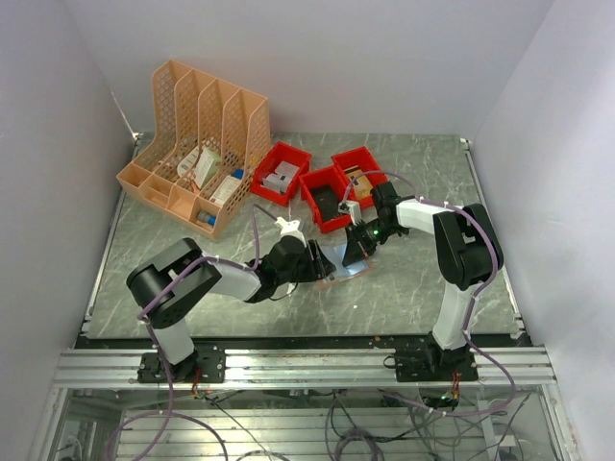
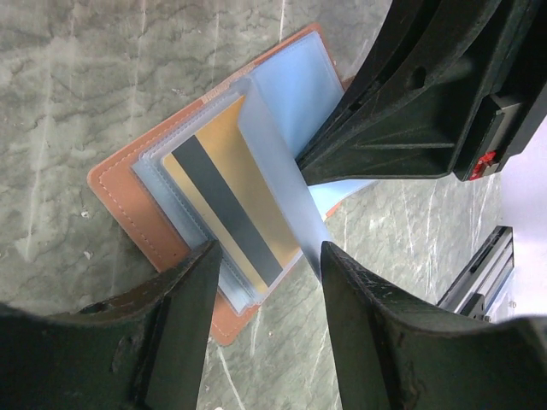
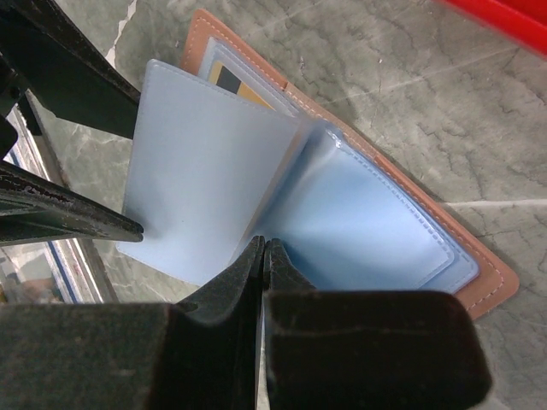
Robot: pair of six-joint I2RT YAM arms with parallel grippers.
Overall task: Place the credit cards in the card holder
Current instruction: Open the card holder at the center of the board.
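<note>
The card holder [image 2: 128,196] lies open on the marble table, salmon-brown cover down, with its pale blue plastic sleeves fanned out. A gold credit card [image 2: 244,175] with a dark stripe sits inside one sleeve. One sleeve page [image 3: 205,171] stands raised. My right gripper [image 3: 265,248] is shut, its tips resting against the foot of that raised page near the spine. My left gripper [image 2: 269,256] is open over the holder, with nothing between its fingers. From above, both grippers meet over the card holder [image 1: 348,271].
Three red bins [image 1: 282,173] [image 1: 327,197] [image 1: 360,171] stand just behind the holder, with small items in them. An orange lattice file rack [image 1: 197,144] fills the back left. A metal rail [image 1: 307,365] runs along the near table edge.
</note>
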